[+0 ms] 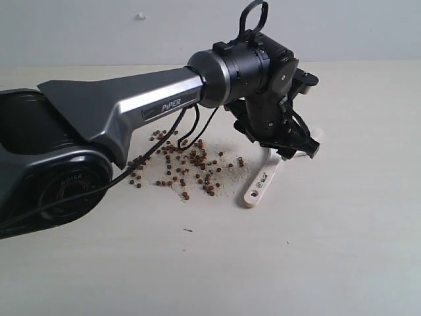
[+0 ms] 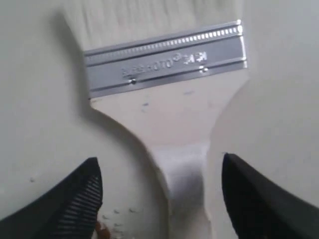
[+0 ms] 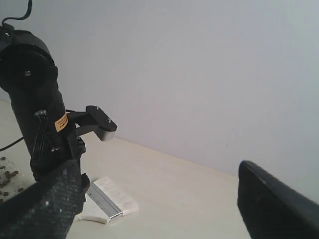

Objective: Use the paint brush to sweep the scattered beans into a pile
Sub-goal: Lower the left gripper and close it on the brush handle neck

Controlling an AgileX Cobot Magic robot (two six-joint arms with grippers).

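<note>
The desk (image 1: pixel 316 263) lies bare toward its near edge, save a dark speck (image 1: pixel 189 230). Mid-desk the beans (image 1: pixel 184 164) are scattered, with the paint brush (image 1: pixel 262 179) flat just beside them, handle nearward. The left end effector (image 1: pixel 297 149) hangs over it, spread wide and gripping nothing; its arm (image 1: pixel 118 105) overhangs the beans. The right end effector (image 3: pixel 157 172) gapes wide too. A wall (image 1: pixel 99 33) rises behind the far edge.

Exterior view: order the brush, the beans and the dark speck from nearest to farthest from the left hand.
1. Brush, lying right under the left hand.
2. Beans, scattered toward the view's left.
3. Dark speck, alone, nearer the camera.
</note>
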